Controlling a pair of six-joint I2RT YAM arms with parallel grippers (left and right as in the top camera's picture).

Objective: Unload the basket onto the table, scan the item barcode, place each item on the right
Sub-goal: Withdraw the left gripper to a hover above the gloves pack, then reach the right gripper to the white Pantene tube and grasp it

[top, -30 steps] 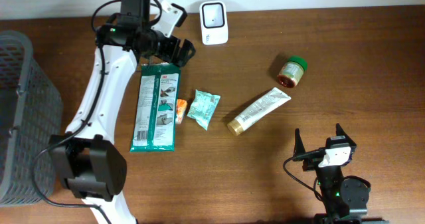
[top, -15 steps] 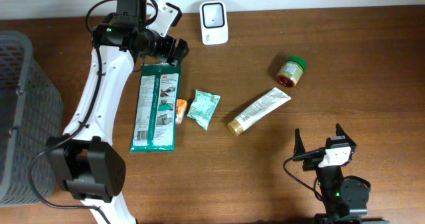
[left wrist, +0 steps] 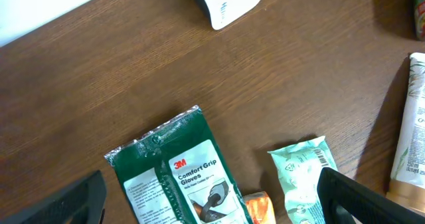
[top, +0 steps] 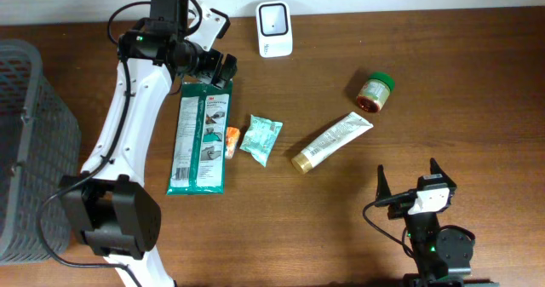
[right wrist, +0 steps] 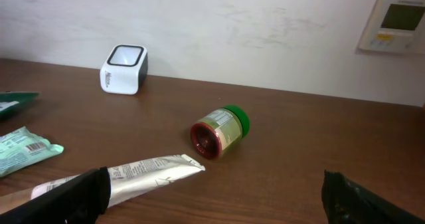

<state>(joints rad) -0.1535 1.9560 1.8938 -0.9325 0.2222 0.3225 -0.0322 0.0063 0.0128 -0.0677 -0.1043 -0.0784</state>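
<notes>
Overhead only: basket [top: 34, 151], far from scanner [top: 274, 29]

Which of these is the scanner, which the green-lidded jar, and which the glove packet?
scanner [top: 275, 31], overhead view, centre of its white casing.
green-lidded jar [right wrist: 221, 129], right wrist view, on its labelled side.
glove packet [top: 199, 142], overhead view, middle of its printed front.

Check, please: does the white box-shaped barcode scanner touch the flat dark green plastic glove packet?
Apart. The overhead view shows bare wooden table between the white scanner and the top edge of the green glove packet.
</notes>
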